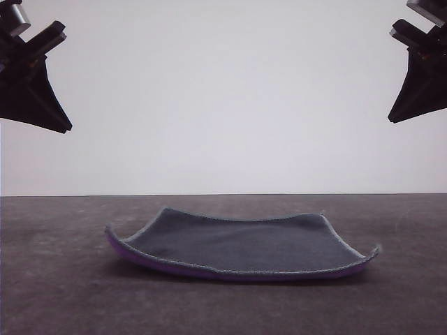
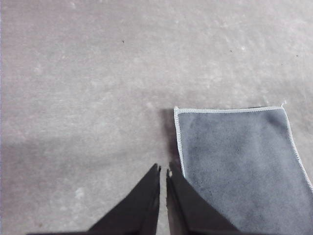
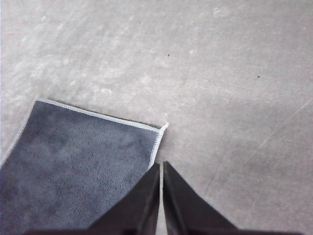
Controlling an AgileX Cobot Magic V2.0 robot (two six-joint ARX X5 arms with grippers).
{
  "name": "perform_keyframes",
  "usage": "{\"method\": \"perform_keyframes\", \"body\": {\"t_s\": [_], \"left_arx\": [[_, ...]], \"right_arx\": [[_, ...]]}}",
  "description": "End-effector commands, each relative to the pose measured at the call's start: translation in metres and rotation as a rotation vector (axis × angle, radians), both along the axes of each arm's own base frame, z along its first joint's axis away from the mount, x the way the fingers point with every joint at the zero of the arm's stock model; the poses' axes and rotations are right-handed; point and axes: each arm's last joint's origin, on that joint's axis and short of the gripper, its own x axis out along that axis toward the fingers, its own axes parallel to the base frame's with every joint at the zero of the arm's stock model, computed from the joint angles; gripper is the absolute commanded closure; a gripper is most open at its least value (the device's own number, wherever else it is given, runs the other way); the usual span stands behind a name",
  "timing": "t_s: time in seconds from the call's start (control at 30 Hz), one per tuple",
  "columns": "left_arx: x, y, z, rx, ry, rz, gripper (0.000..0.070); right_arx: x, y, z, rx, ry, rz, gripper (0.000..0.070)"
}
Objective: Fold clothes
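Grey mottled tabletop (image 1: 63, 293) carries the cloth (image 1: 241, 246) at its middle, dark face up, purple showing under its curled near edge. We see our left gripper (image 2: 163, 169) and right gripper (image 3: 161, 164) raised above opposite corners, jaws closed on nothing

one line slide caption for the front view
Both grippers, left and right, hang above a grey cloth lying unfolded on the table.

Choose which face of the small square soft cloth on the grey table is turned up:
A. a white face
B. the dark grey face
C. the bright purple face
B: the small square soft cloth shows dark grey on top, with purple only along its lifted lower edge.
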Motion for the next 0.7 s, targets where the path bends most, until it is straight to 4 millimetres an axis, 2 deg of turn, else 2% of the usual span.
{"method": "perform_keyframes", "body": {"t_s": [0.0, 0.07, 0.13, 0.2, 0.23, 0.27, 0.3, 0.67], "left_arx": [[0.0036, -0.0011, 0.0027, 0.006, -0.013, -0.015, 0.0684], [0.0034, -0.0011, 0.0025, 0.006, -0.009, -0.015, 0.0673], [0.0033, -0.0011, 0.0023, 0.005, -0.007, -0.015, 0.0656], [0.0031, -0.0014, 0.0023, -0.001, -0.005, -0.024, 0.0566], [0.0029, -0.0016, 0.0023, -0.007, -0.004, -0.032, 0.0486], [0.0029, -0.0018, 0.0024, -0.011, -0.004, -0.037, 0.0425], [0.0028, -0.0019, 0.0024, -0.014, -0.004, -0.04, 0.0387], [0.0063, -0.0065, -0.0011, -0.047, 0.009, -0.072, 0.0383]], "right_arx": [[0.003, 0.0004, 0.0027, -0.006, -0.015, 0.011, 0.0694], [0.003, 0.0004, 0.0026, -0.006, -0.015, 0.011, 0.0693], [0.003, 0.0004, 0.0027, -0.005, -0.015, 0.013, 0.0657], [0.0028, 0.0007, 0.0027, 0.001, -0.015, 0.023, 0.0457], [0.0027, 0.0009, 0.0027, 0.006, -0.014, 0.029, 0.0328], [0.0027, 0.0009, 0.0027, 0.006, -0.014, 0.029, 0.0257], [0.0027, 0.0009, 0.0028, 0.007, -0.014, 0.03, 0.0215], [0.0042, 0.0022, -0.0003, 0.033, 0.003, 0.058, 0.0208]]}}
